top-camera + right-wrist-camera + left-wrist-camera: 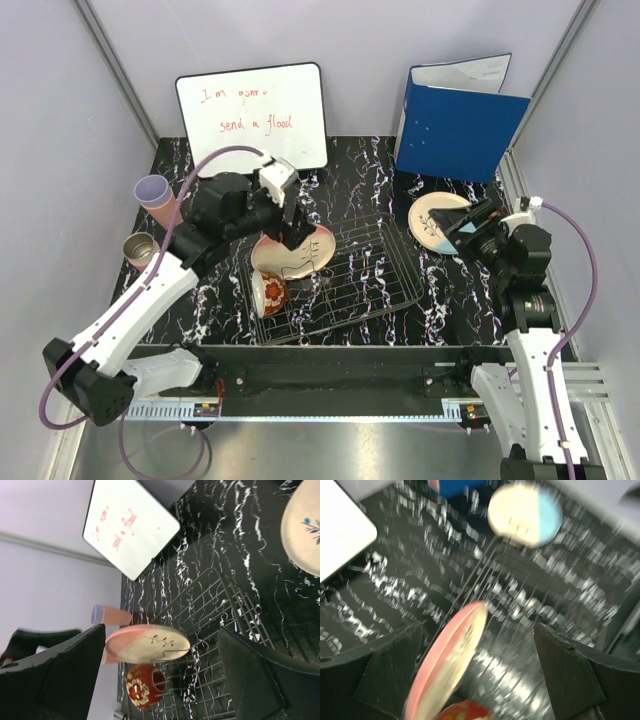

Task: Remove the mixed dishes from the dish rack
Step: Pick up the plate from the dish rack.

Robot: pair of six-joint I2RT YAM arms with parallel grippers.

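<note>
Rack [372, 272]: one plate [292, 250], one bowl [271, 293]. Table [360, 180]: second plate [437, 221], two tumblers [154, 192].

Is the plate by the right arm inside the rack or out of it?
Out: the plate lies flat on the table, right of the rack.

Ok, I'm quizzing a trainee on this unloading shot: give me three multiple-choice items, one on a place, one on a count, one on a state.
1. The loose plate lies: A right of the rack; B left of it; C in front of it.
2. Dishes in the rack: A none; B two; C four.
3. The left end effector is: A open; B shut; C out of view.
1A: it lies flat on the table past the rack's right side. 2B: the racked plate and a bowl. 3A: its fingers stand wide apart.
</note>
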